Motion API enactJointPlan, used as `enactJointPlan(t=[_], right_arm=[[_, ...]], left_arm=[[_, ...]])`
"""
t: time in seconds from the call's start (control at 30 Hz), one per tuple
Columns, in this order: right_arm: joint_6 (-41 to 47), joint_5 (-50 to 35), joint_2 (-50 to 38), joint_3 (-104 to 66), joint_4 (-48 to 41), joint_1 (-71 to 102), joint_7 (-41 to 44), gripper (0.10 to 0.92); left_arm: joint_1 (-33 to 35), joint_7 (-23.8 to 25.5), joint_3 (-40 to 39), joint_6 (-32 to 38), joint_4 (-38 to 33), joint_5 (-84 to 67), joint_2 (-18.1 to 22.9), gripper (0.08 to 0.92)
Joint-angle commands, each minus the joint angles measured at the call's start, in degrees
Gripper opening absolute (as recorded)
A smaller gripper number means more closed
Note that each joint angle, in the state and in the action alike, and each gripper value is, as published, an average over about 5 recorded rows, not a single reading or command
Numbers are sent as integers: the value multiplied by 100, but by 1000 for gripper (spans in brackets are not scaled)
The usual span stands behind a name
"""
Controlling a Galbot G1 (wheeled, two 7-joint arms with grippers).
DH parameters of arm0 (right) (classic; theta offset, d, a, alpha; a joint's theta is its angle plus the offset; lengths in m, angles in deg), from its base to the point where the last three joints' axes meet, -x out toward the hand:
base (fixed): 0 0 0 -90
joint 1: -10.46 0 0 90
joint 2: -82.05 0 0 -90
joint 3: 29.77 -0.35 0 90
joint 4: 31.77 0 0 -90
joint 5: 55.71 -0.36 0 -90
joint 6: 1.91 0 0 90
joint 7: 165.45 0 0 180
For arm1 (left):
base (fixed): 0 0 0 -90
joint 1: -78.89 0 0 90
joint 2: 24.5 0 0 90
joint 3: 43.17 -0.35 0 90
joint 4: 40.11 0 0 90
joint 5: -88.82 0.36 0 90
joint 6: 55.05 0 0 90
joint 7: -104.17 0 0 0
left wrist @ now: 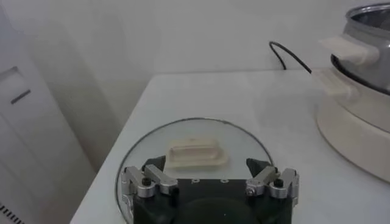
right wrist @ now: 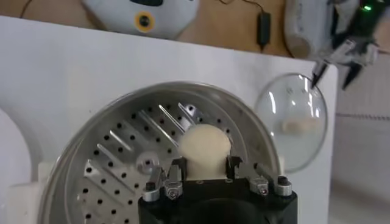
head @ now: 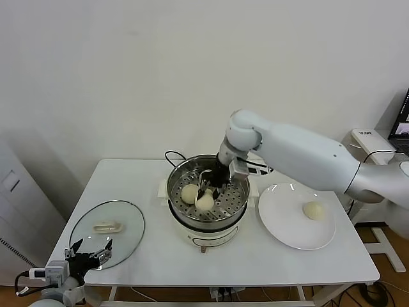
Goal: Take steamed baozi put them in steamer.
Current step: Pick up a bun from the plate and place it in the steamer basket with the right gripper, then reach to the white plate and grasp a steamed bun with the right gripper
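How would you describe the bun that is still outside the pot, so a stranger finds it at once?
Start at the steel steamer in the table's middle. On its right lies a flat white plate. The bun sits alone on it; the others are inside the pot.

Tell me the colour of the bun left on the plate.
Pale cream-yellow: the bun on the white plate shows best in the head view.

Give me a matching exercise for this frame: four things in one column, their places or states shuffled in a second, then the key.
1. right gripper
2. left gripper
3. glass lid
4. lone baozi

A. on the white plate
B. flat on the table, on the robot's left
C. inside the steamer, shut on a baozi
D. open, near the lid's edge

Pairs: 1-C, 2-D, 3-B, 4-A
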Motion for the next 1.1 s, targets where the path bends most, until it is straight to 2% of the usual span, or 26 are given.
enactJointPlan(t=[0.03, 0.17, 0.27, 0.67, 0.77, 0.9, 1.1], right_arm=[[-278, 349, 3, 13, 199, 336, -17, 417], [-278, 487, -58, -35, 188, 478, 5, 431], [-278, 574, -89, -92, 178, 584, 15, 476], [-91, 484, -87, -643, -145, 236, 82, 796], [275, 162, -194, -851, -506, -108, 229, 819], [1186, -274, -512, -848, -1039, -570, 491, 822], [2327, -282, -959, -786, -1970, -871, 957, 823]], left_arm=[[-1, 2, -2, 1, 5, -2, 0, 823], [-12, 3, -11, -4, -1, -2, 9, 823], [-7, 3, -8, -1, 0, -2, 4, 823], [5, 3, 22, 12, 10, -6, -4, 823], [3, 3, 27, 13, 12, -7, -17, 823], [-13, 3, 23, 8, 4, -6, -26, 823], [-10, 4, 12, 12, 3, -5, -18, 823]])
